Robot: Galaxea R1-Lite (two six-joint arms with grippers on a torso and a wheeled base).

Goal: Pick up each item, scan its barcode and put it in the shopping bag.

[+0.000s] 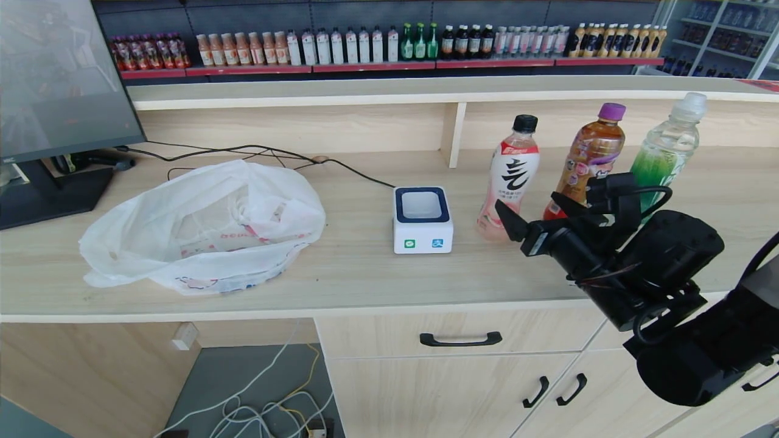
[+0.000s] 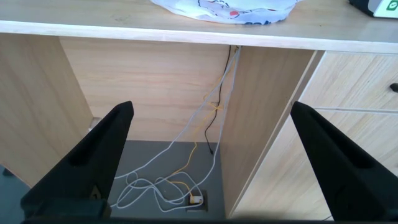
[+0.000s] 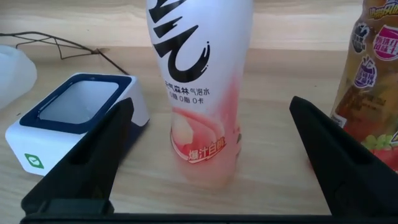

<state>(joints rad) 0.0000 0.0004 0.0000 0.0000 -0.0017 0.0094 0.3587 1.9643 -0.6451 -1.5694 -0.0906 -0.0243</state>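
Observation:
A pink-and-white bottle (image 1: 514, 176) (image 3: 202, 93) with a black cap stands upright on the wooden counter (image 1: 365, 267). Right of it are a brown tea bottle (image 1: 587, 155) (image 3: 373, 81) and a green bottle (image 1: 666, 146). My right gripper (image 1: 535, 213) (image 3: 208, 155) is open, just in front of the pink bottle and level with its lower half, not touching it. The white scanner (image 1: 423, 219) (image 3: 81, 124) sits mid-counter. A white shopping bag (image 1: 201, 228) (image 2: 230, 9) lies open at the left. My left gripper (image 2: 211, 155) is open and empty, in front of the counter's edge.
A dark monitor (image 1: 61, 79) stands at the far left with a black cable (image 1: 255, 149) running behind the bag. Drawers with black handles (image 1: 461, 339) lie under the counter. Loose wires (image 2: 168, 186) lie on the floor in the open bay.

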